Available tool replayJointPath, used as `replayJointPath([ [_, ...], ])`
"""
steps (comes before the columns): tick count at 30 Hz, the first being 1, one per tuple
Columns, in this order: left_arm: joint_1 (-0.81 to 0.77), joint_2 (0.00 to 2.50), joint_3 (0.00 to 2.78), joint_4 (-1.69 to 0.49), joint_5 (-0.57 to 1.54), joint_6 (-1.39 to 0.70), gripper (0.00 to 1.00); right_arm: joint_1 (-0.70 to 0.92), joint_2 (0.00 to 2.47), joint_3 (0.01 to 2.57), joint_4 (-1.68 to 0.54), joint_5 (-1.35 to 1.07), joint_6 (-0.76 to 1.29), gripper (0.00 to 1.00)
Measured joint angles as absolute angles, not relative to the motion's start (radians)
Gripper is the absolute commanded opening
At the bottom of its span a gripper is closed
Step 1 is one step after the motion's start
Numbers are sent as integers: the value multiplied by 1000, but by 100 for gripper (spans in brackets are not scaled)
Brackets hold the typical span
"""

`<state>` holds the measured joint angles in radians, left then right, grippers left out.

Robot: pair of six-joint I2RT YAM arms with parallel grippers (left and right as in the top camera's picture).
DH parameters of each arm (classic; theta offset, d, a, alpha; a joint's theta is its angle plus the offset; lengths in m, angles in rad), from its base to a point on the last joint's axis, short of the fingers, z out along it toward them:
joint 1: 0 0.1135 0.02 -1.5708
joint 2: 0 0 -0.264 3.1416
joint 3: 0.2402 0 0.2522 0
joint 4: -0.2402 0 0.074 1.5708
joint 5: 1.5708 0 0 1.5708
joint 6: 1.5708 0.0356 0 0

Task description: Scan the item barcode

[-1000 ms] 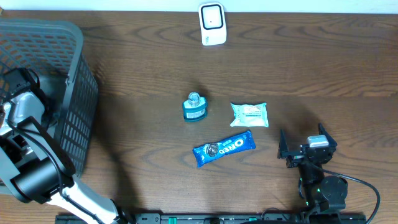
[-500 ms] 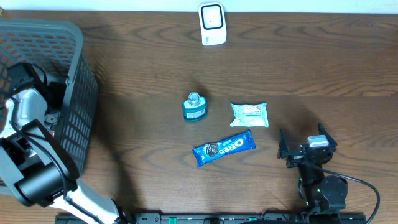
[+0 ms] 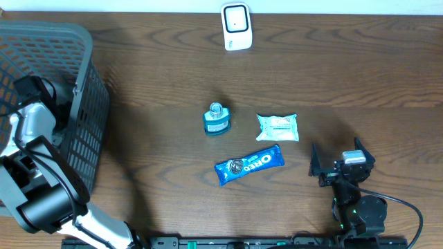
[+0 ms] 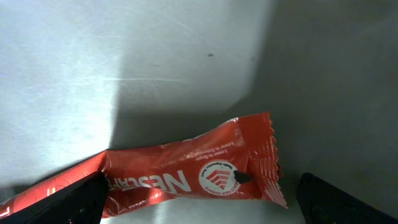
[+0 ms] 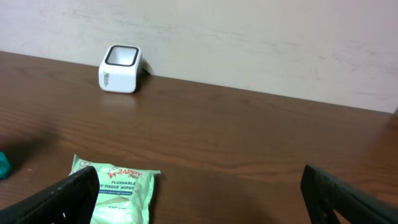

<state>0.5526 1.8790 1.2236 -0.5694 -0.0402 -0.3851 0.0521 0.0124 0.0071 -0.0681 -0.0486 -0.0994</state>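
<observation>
Nearest the robot's side of the wooden table (image 3: 360, 76), well short of the white barcode scanner (image 3: 236, 26) and off to its right, the right gripper (image 5: 198, 190) sits well above the tabletop. It points toward the scanner's end of the table, its fingers spread wide with nothing between them.

A little closer to the scanner, and only slightly right of its line, the blue Oreo pack (image 3: 249, 164) lies flat at a slant. Closer again, the pale green Zappy wipes pack (image 3: 277, 127) lies flat to the right of the scanner's line. The small teal bottle (image 3: 217, 120) stands upright just left of that line, about as far from the scanner as the wipes are. The three items lie apart from one another, and neither gripper touches them.

Far to the scanner's left, the dark mesh basket (image 3: 90, 104) stands at the table's left edge. The left gripper (image 4: 199, 190) reaches down inside it, fingers wide apart and gripping nothing. A red Nescafé sachet (image 4: 186, 177) lies flat on the basket floor between the fingertips. One end runs behind a finger, and contact there cannot be judged.

The scanner itself stands at the table's far edge.
</observation>
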Motion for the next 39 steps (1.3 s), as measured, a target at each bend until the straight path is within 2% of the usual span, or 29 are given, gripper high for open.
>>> replayJointPath([
  [4,553,1879,1221,-568,-57,-369,99,52,12,7,-68,-49,-99,99],
  [5,553,1879,1221,-568,-57,-368,95,52,12,7,-68,-49,-99,99],
  [8,553,1882,1222,-566,-59,-362,58,52,12,7,-68,-49,-100,99],
  [12,553,1902,1236,-556,-74,-361,33,52,12,7,-68,-49,-100,99],
  [14,551,1918,1251,-550,-82,-364,7,52,12,7,-68,-49,-99,99],
  [27,548,1893,1258,-624,-120,-365,6,52,12,7,-68,-49,-99,99],
  [39,550,1421,1231,-666,-64,-430,7,52,12,7,-68,-49,-99,99],
])
